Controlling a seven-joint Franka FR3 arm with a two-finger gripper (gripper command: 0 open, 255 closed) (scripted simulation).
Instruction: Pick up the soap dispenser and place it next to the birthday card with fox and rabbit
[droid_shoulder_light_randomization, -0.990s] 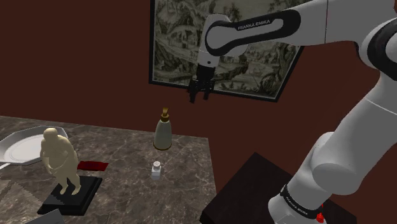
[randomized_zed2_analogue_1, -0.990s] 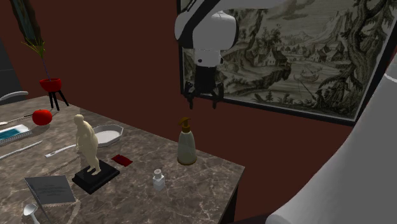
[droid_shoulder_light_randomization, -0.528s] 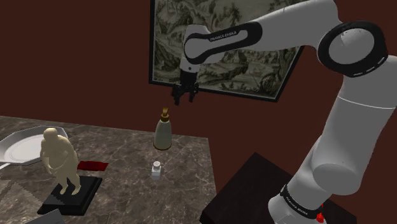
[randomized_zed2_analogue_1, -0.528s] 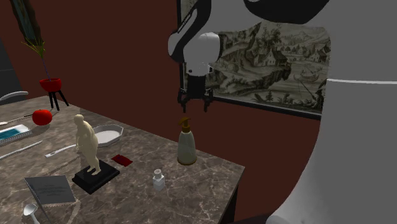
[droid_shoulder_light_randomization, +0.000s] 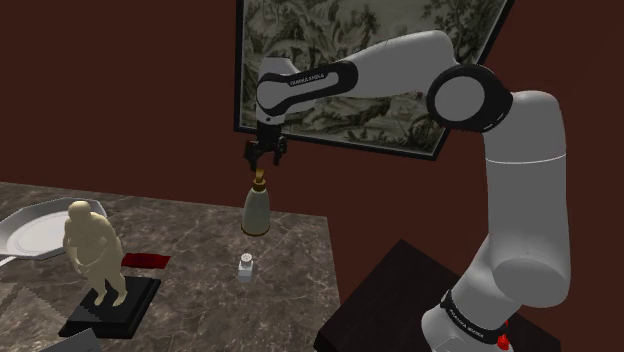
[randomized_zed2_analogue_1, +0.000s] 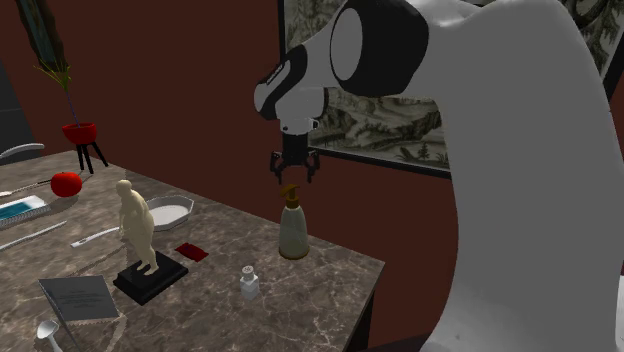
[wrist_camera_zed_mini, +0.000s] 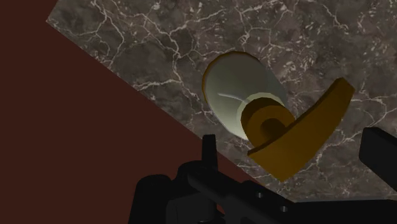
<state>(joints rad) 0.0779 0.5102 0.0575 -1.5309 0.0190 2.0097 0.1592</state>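
Over the last second the gripper (droid_shoulder_light_randomization: 265, 154) had swung from in front of the framed picture (droid_shoulder_light_randomization: 290, 30) toward the shoulder view's left and dropped until it hung just above the soap dispenser (droid_shoulder_light_randomization: 256, 210); the dispenser had not moved, standing upright on the marble counter (droid_shoulder_light_randomization: 190, 225) near the back wall; in the wrist view the jaws stood spread either side of the brown pump head (wrist_camera_zed_mini: 299, 130), touching nothing; the approach looked nearly done, with descent and squeeze probably next.
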